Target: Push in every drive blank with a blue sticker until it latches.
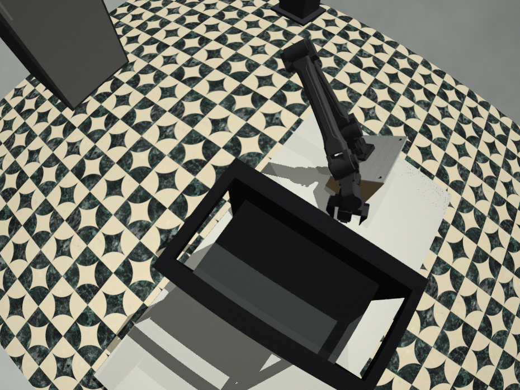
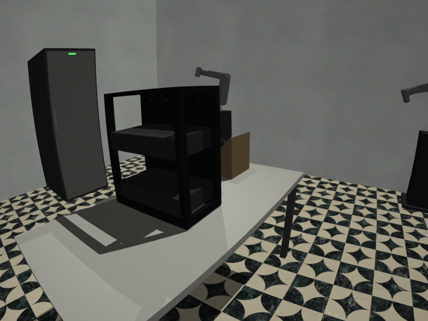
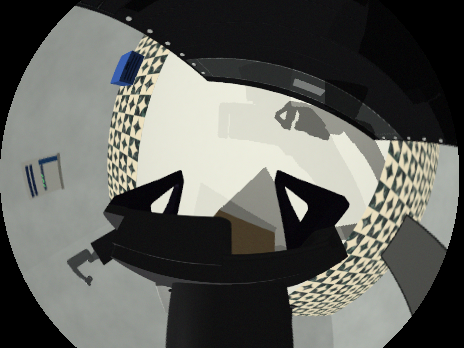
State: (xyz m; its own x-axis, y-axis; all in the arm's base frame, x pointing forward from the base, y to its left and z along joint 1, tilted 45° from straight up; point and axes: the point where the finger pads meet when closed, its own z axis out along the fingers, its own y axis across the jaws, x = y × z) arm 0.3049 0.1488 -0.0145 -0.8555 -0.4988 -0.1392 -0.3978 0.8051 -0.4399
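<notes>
The black open rack stands on the white table. Two dark units sit in it, an upper one and a lower one. No drive blank face or blue sticker shows in any view. My gripper is open and empty. It hangs fingers down over the table, close to the rack's side nearest the arm base. In the wrist view the rack fills the top as a dark mass. In the exterior view the rack hides the gripper.
A brown box stands on the table under the arm, topped by the grey base plate. A tall dark cabinet stands on the floor. Another arm on a dark pedestal stands at the right.
</notes>
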